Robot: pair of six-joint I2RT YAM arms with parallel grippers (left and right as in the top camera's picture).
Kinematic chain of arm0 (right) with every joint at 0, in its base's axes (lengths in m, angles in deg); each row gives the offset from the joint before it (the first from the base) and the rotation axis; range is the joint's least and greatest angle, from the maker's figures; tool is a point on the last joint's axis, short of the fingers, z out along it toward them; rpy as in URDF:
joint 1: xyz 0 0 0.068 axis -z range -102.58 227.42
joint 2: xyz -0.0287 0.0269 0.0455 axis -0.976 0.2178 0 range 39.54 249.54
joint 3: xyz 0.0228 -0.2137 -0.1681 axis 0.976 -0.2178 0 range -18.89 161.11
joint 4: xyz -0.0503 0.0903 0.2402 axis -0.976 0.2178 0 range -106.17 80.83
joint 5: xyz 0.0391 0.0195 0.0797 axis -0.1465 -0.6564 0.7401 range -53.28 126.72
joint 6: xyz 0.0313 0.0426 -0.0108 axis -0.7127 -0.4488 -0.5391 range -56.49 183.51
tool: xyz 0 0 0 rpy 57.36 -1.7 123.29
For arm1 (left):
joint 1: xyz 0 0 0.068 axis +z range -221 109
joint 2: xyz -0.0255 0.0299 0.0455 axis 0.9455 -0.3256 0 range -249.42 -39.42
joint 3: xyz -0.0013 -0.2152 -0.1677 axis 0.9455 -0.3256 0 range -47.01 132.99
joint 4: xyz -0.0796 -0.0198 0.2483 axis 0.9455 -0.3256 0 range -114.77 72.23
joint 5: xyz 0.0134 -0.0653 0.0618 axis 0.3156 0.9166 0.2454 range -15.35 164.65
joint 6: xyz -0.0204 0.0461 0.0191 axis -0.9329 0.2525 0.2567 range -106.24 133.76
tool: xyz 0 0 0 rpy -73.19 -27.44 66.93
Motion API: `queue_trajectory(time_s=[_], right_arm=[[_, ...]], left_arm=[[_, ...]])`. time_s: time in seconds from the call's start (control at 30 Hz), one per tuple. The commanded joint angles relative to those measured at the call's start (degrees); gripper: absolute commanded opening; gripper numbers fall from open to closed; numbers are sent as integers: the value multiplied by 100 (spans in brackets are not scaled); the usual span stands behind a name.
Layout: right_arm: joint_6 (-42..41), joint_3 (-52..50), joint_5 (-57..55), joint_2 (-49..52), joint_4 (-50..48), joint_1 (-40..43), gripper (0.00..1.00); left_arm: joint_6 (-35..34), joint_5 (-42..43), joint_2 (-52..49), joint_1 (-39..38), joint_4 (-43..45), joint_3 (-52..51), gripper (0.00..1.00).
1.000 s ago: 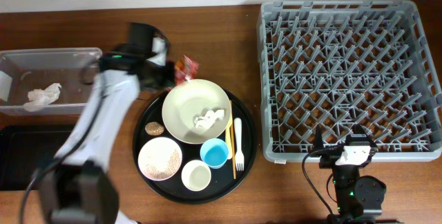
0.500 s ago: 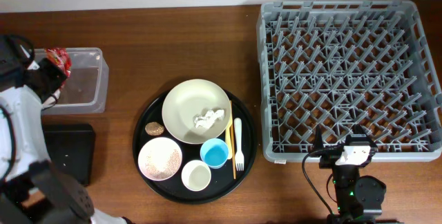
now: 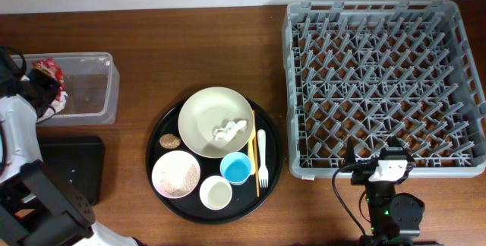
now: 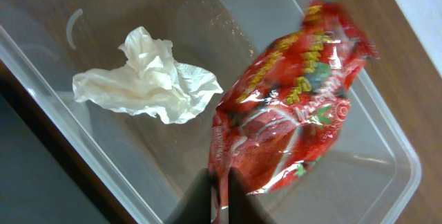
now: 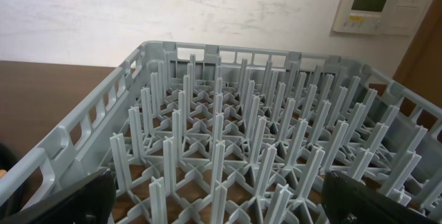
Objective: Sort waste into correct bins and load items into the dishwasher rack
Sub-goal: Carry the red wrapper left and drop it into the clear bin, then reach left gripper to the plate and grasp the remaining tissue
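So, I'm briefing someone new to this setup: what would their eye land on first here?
Probably the red wrapper, shiny and pinched by the left gripper above the clear tub, where a crumpled tissue lies. Next, the big grey rack, empty, filling the right of the overhead view, and the loaded round black tray in the middle.

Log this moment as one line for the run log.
left gripper: pinching red wrapper over clear tub | right gripper: open, facing dishwasher rack
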Motion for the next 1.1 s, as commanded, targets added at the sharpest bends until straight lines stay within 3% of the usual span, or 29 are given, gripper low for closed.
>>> queue_trajectory(time_s=[0.0, 0.1, 0.27, 0.4, 0.53, 0.77, 0.9, 1.07], right_arm=[[-26, -26, -28, -33, 28, 22, 98], [-26, -26, -28, -33, 28, 22, 98], [-26, -26, -28, -33, 28, 22, 98], [-26, -26, -28, -33, 31, 22, 98], [-26, -26, -28, -33, 28, 22, 99], [-24, -26, -28, -33, 28, 22, 98], [-24, -26, -28, -33, 28, 22, 98], [-26, -26, -28, -33, 28, 22, 98]], left_arm=[[-46, 15, -46, 7, 17, 57, 46], [-44, 81, -37, 7, 35, 57, 46], [-46, 1985, 579, -4, 142, 66, 45], [326, 2103, 1683, -597, -682, 63, 54], [863, 1897, 1840, -2225, -1974, 15, 55], [570, -42, 1661, -5305, -1982, -568, 63], [573, -133, 1167, -5969, -1521, -568, 64], [573, -199, 540, -5993, -1207, -568, 65]])
